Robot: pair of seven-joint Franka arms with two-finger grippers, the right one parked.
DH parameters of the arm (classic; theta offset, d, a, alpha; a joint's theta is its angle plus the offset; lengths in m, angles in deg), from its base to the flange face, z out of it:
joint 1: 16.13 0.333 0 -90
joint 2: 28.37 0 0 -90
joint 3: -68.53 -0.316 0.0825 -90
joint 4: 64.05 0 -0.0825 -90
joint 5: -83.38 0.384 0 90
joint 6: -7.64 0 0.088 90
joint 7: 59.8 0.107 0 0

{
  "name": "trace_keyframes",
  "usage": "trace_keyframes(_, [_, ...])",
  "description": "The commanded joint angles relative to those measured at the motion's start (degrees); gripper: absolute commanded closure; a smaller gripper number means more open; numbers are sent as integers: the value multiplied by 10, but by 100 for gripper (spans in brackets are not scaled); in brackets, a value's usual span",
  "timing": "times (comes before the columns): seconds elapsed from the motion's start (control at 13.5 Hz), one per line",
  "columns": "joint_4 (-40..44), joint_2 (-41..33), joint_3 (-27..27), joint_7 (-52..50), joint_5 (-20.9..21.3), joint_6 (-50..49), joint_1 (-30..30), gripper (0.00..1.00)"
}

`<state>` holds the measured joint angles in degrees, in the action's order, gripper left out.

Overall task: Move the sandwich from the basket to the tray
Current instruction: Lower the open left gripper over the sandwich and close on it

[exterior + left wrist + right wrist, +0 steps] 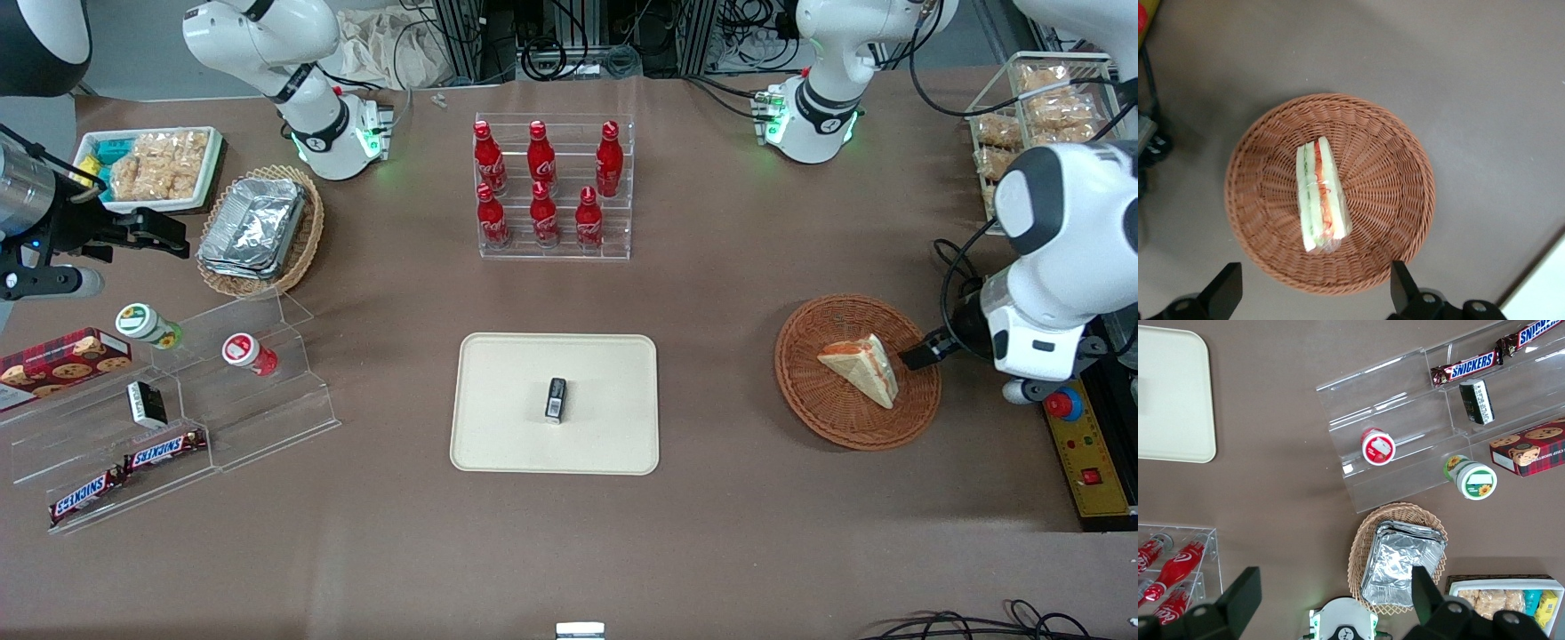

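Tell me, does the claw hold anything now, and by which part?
Nothing is held. The claw is open above the basket; the sandwich lies in it, untouched.

— What do you have under the parked wrist?

— You see two rounded corners of the cream tray (pixel 1171 397), and a clear stepped stand (pixel 1405 427) holding two Snickers bars (pixel 1465 365), a small dark packet (pixel 1476 401) and a red-lidded cup (pixel 1377 446).

— And near the arm's base?

— You get a tan basket of foil trays (pixel 1401 560), with red bottles (pixel 1168 570) in their clear rack.
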<state>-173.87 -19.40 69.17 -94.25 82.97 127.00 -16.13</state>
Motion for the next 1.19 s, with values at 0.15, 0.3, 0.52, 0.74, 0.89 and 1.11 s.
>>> trace_keyframes(0.15, [-56, 41, 3, -151, 6, 106, -3, 0])
trace_keyframes(0.3, [-58, 49, 3, -156, 6, 110, -4, 0])
trace_keyframes(0.52, [-59, 67, 3, -156, 7, 113, -4, 0])
trace_keyframes(0.74, [-74, 72, 3, -156, 7, 132, -5, 0])
trace_keyframes(0.89, [-88, 73, 4, -156, 8, 145, -6, 0])
trace_keyframes(1.11, [-104, 72, 5, -156, 8, 151, -6, 0])
